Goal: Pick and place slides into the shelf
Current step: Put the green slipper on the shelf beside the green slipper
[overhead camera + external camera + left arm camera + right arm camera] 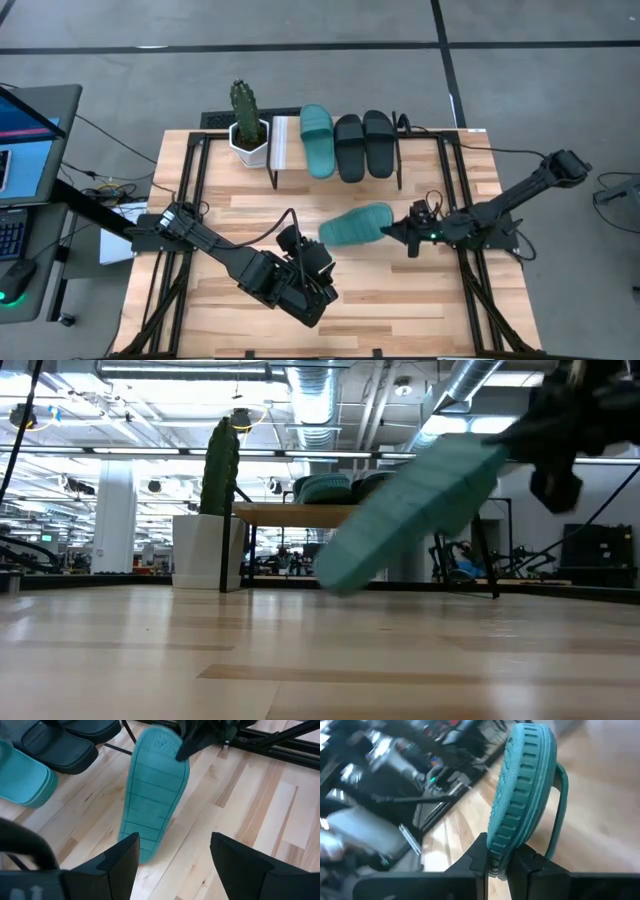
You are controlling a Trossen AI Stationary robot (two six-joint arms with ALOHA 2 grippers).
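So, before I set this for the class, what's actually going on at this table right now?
The right gripper is shut on one end of a teal slide, holding it tilted with its other end low over the table. The left gripper waits open nearby. On the shelf already sit another teal slide and two black slides, beside a potted cactus.

Looking like a robotics lab or open industrial workspace — exposed silver ducting and pipes are running across the ceiling at the top of the low view, with strip lights glowing and white columns standing at the left. A monitor is sitting on a desk at the high view's left edge — cables are trailing over grey concrete floor.
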